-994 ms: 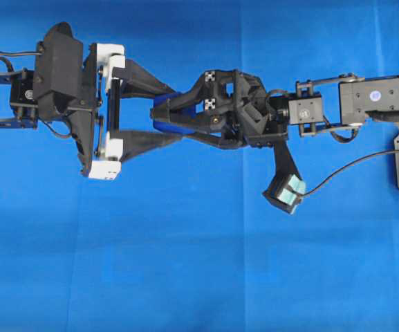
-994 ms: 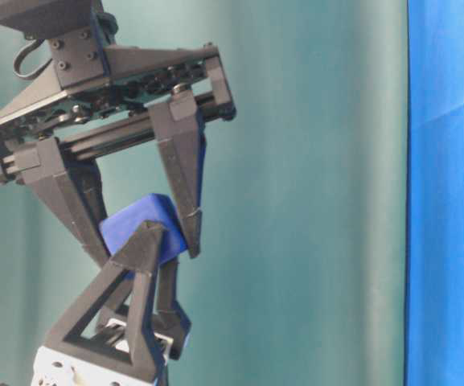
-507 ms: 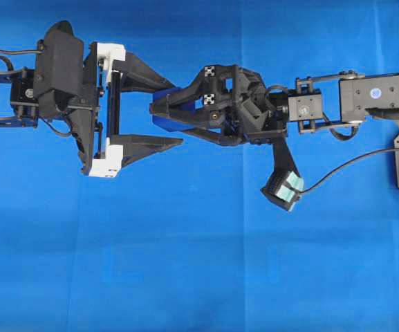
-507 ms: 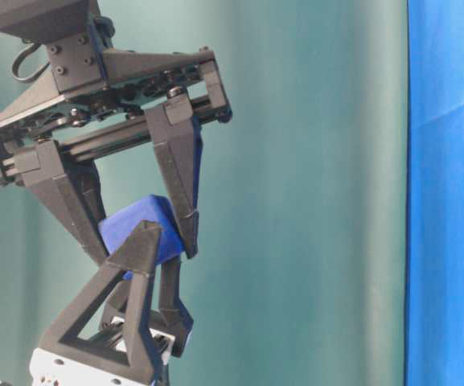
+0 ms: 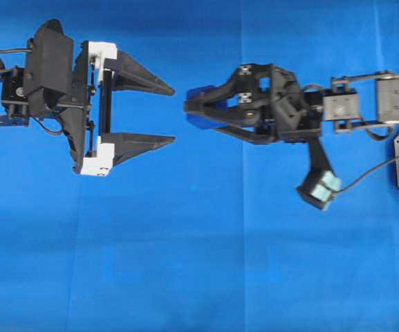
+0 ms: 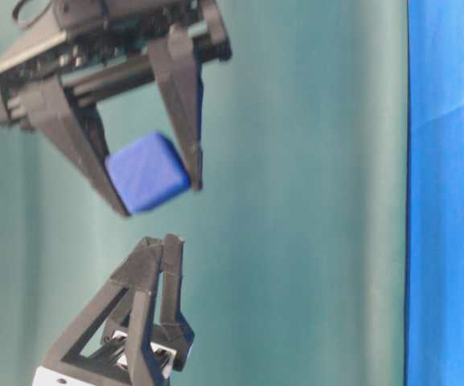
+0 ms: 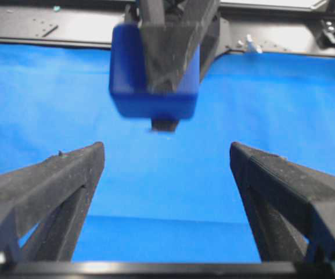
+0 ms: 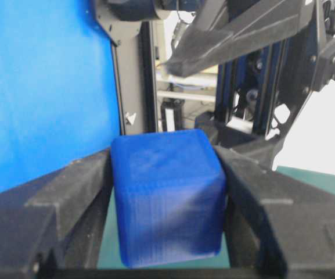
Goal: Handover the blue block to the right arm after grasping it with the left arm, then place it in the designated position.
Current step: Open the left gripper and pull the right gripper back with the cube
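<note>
Leftmost in the overhead view sits the left arm's black gripper with white plastic finger mounts (image 5: pixel 173 116), its jaws spread wide and holding nothing; the two pointed black fingers (image 5: pixel 144 77) aim toward the middle of the blue cloth-covered table (image 5: pixel 185 263). Just across a narrow gap of bare cloth, the right arm's all-black gripper (image 5: pixel 189 111) points back at it, tip facing tip without touching. Its jaws are part-way closed and clamped on the small dark-blue cube with rounded edges (image 5: pixel 198 122), of which only a sliver shows from above under the fingers. Further right, a pale teal piece (image 5: pixel 321 188) hangs off that arm's wrist body, with a thin cable trailing from it.

Seen from table level, the cube (image 6: pixel 147 172) is pinched between the right gripper's two fingers, tilted onto a corner and held up in the air, clear of the left gripper's fingertips (image 6: pixel 153 245). Through the left wrist camera the cube (image 7: pixel 135 81) sits beyond the spread fingers, and in the right wrist camera it (image 8: pixel 167 197) fills the space between the two black pads (image 8: pixel 74 186), touching both.
</note>
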Robot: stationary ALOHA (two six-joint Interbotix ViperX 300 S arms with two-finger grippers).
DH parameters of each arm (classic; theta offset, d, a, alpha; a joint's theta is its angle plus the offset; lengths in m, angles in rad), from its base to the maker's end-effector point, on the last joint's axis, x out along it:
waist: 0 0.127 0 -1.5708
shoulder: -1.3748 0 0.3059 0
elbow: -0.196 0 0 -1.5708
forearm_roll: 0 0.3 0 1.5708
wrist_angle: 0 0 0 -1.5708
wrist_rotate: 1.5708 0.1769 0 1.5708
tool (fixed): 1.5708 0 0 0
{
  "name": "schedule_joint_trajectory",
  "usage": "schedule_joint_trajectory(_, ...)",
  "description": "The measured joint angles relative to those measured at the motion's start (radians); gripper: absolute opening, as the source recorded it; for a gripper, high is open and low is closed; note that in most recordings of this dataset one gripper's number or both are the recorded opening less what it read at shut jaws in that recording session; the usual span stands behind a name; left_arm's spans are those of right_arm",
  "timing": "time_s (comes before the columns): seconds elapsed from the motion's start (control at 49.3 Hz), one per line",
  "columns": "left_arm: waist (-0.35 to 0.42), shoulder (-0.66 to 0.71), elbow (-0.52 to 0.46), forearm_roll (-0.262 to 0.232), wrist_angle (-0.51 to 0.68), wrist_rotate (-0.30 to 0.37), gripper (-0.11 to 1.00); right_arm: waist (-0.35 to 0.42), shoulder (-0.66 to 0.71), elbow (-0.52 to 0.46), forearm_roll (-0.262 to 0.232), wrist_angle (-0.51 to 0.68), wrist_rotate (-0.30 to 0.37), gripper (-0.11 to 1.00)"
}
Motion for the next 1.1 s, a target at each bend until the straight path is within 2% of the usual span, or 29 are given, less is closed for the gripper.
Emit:
schedule_joint_trajectory(0.446,0.0,-0.075,0.066,0.0,0.0,0.0,0.92,0.014,-0.172,0.103,0.0,0.092,0.0,0.46)
schedule_joint_trajectory(0.751,0.0,-0.089,0.075,0.0,0.0,0.0,0.92,0.018,-0.192,0.112,0.009,0.104,0.011,0.46)
schedule_joint_trajectory(0.893,0.0,-0.089,0.075,0.0,0.0,0.0,0.92,0.02,-0.192,0.112,0.095,0.106,0.1,0.46)
schedule_joint_trajectory(1.096,0.0,-0.089,0.075,0.0,0.0,0.002,0.92,0.02,-0.193,0.112,0.244,0.104,0.321,0.46)
